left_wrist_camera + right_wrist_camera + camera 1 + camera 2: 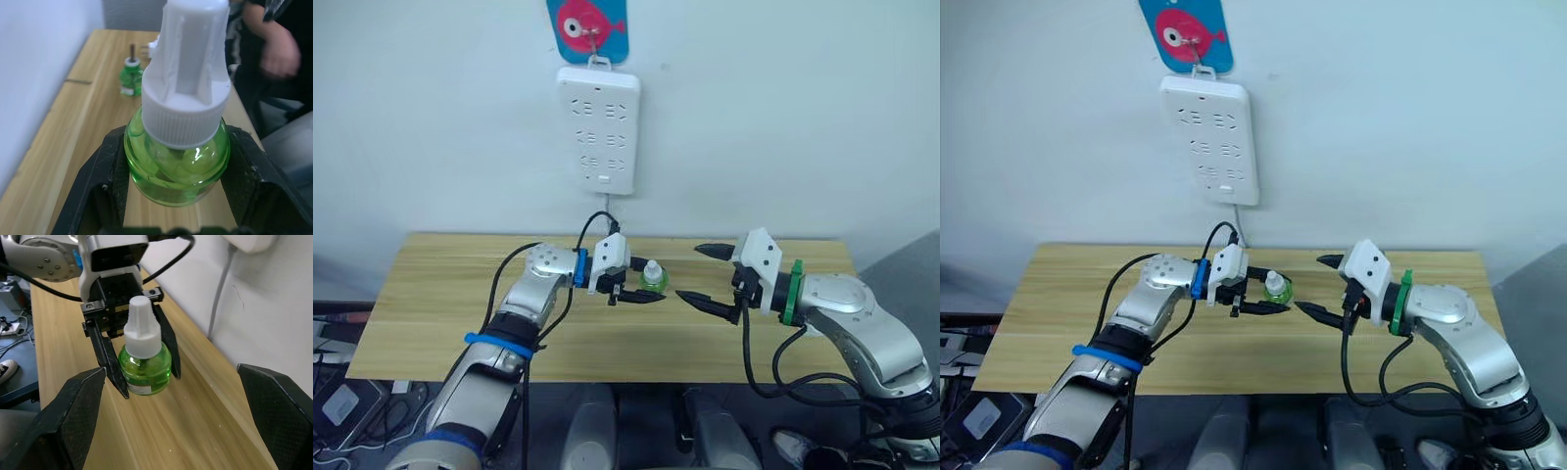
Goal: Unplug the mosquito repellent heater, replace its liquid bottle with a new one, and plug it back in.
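Left gripper (139, 363) fingers clamped on capped bottle (144, 360); right gripper (705, 274) fingers apart. Round glass may twist loose during uncapping.

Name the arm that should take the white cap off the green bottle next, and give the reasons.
Right. The left gripper is shut on the green bottle, held above the wooden table. The right gripper is open and empty, facing the white cap.

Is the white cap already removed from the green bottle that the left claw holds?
No. In the right wrist view the green bottle, held between the fingers of the left claw, still wears its tall white cap.
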`<state>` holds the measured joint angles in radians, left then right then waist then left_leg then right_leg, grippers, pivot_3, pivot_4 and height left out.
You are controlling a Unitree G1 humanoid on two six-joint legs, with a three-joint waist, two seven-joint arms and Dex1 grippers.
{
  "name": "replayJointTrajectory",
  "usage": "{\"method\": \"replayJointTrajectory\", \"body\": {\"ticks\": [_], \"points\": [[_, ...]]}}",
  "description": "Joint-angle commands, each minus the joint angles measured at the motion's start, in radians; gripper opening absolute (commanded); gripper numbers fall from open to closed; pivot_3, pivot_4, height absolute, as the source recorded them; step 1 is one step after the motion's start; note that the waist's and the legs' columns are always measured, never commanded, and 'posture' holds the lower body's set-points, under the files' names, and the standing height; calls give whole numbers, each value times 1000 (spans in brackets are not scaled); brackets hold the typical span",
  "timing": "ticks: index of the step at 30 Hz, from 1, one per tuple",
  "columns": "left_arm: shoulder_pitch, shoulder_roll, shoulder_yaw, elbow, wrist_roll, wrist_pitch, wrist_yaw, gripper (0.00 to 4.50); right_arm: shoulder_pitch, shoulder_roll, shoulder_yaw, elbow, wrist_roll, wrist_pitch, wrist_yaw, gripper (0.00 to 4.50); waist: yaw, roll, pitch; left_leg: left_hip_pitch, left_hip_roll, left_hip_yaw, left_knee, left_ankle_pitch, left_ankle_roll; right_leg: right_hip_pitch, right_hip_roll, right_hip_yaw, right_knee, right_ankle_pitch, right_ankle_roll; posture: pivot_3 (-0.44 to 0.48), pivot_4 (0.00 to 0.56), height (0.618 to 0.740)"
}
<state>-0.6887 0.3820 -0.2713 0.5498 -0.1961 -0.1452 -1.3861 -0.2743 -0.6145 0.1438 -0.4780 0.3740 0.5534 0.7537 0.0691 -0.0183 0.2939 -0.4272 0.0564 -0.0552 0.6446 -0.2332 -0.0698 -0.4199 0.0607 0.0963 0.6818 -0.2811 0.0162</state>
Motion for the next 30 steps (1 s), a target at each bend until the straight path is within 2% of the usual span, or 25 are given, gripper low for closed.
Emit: {"method": "replayJointTrajectory", "body": {"ticks": [1, 11, 16, 29, 30], "points": [[-56, -18, -5, 65, 25, -71, -37, 2244, -4, 50, 29, -5, -29, -16, -49, 4500, -13, 0, 0, -2, 0, -1, 0, 0, 0, -2, 0, -1, 1, 0, 0, 124, 230, 740], [-128, -45, 28, 170, 36, -138, -42, 2244, -22, 162, 79, 52, -69, -20, -90, 4500, -36, -1, -1, -3, -1, -3, 1, 2, -4, -2, -1, -3, 2, 0, -1, 134, 214, 740], [-118, -43, 30, 158, 33, -139, -45, 2244, -36, 202, 78, 70, -71, -20, -96, 2956, -39, -1, -2, -3, -2, -4, 2, 3, -4, -2, -3, -4, 6, 0, 0, 141, 212, 740], [-107, -52, 42, 138, 29, -132, -31, 2244, -53, 233, 83, 121, -76, -42, -83, 2956, -43, -3, -3, -3, -11, -10, 3, 7, -7, -3, -11, -8, 16, -1, 2, 152, 220, 740], [-107, -53, 43, 136, 29, -131, -30, 2244, -53, 233, 84, 122, -75, -43, -81, 2582, -43, -3, -3, -3, -11, -11, 3, 8, -7, -3, -11, -9, 17, -1, 2, 152, 220, 740]]}}
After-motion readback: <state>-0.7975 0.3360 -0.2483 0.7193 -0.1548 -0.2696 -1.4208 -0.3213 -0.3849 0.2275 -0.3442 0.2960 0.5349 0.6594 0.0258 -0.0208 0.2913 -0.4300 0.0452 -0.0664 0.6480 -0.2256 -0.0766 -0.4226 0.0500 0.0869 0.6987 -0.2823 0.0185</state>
